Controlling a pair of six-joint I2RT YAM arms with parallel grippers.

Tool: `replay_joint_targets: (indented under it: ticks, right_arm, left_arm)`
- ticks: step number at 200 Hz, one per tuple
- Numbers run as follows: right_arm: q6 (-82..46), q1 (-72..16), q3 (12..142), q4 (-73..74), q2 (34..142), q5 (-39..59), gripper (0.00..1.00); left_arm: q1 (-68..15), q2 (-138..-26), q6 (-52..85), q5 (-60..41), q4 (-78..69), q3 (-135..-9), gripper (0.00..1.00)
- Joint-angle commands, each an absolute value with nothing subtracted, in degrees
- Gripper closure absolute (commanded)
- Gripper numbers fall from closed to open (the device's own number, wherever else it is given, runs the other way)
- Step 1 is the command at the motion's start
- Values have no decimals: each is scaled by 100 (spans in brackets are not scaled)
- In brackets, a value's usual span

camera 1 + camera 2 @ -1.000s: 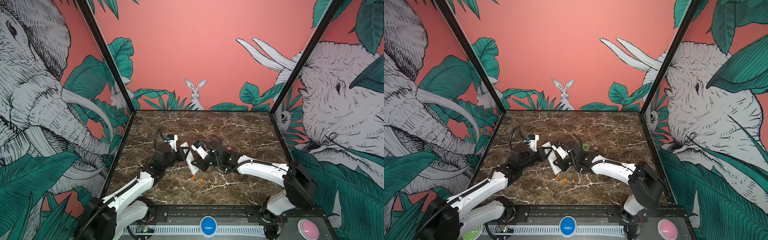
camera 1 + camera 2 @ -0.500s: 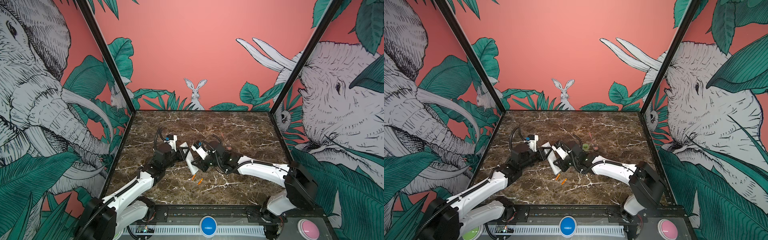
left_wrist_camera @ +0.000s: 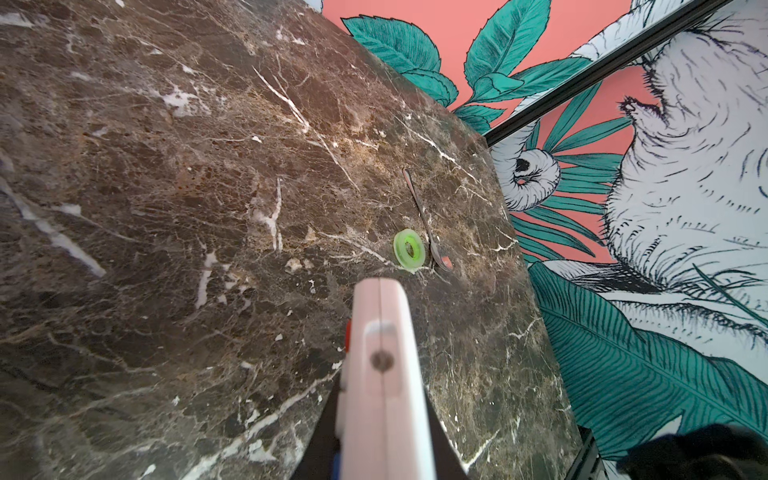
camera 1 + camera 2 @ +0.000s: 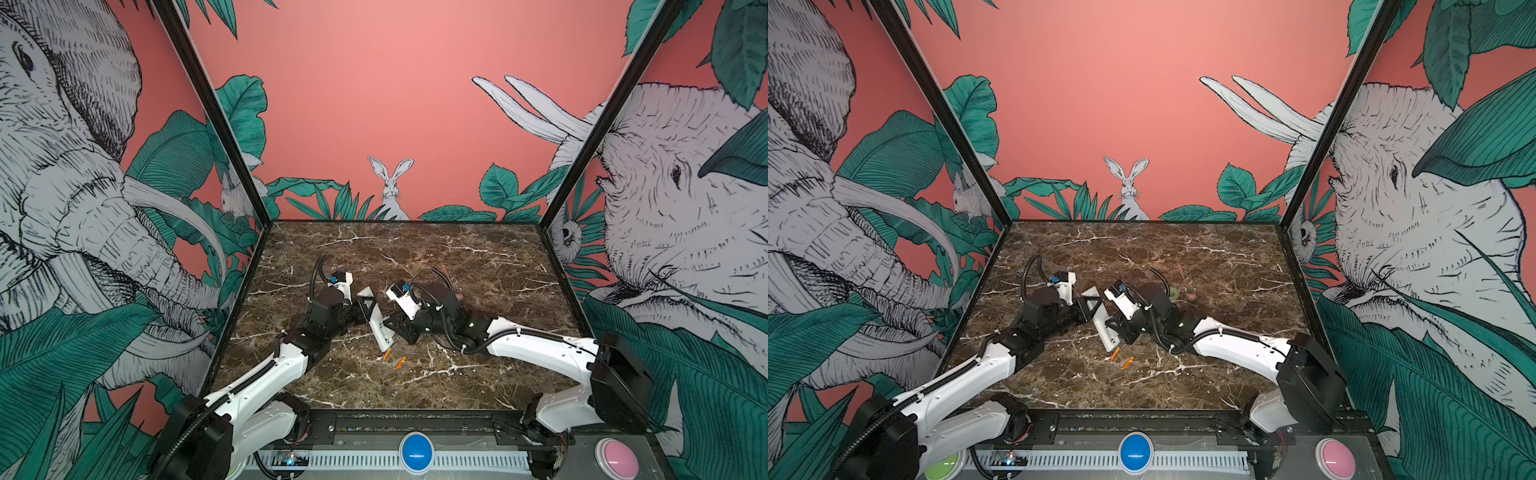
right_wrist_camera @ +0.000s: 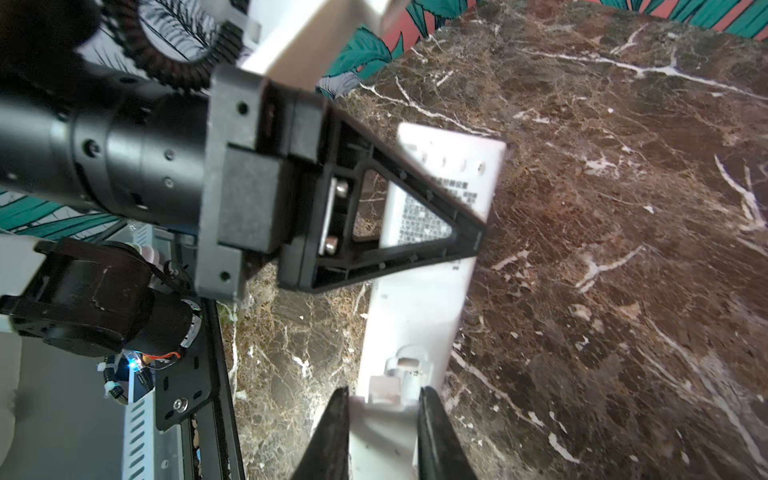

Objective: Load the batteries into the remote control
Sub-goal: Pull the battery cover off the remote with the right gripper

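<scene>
The left end effector (image 4: 368, 311) was clamped across the far end of the remote control (image 4: 380, 328), one finger over its labelled back, probably to steady it with that back exposed. The right end effector (image 5: 384, 392) was closed on the battery cover at the near end, lifting it off. The batteries (image 4: 387, 354) lay loose on the worktop (image 4: 457, 270) just beside that end, within easy reach.

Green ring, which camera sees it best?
The left wrist view: the green ring shows whole, unblocked. In a top view only a green bit peeks past the right arm. The right wrist view misses it.
</scene>
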State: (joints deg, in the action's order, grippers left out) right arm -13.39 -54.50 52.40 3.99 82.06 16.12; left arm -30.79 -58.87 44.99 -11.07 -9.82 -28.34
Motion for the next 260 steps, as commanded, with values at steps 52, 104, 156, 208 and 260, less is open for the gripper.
replay_joint_targets:
  ticks: [52, 104, 156, 208, 260]
  right_arm:
    - [-1835, -5225, 4669, -910, 7585, 379, 87]
    - [-1798, -5142, 4345, -1294, 7728, 66, 85]
    - [-1913, -5054, 4274, -1423, 8216, -122, 86]
    - [-2070, -4968, 4245, -1437, 8584, -238, 85]
    - [-2133, -4914, 4237, -1407, 8909, -301, 81]
  left_arm:
    - [-2954, -5203, 4044, -1070, -688, -2666, 100]
    - [-2858, -4731, 3688, -1646, -641, -2545, 100]
    - [-2800, -4407, 3447, -1945, -426, -2443, 100]
    - [-2744, -4307, 3350, -2227, -502, -2269, 100]
    - [-2642, -4304, 3260, -2374, -581, -2147, 100]
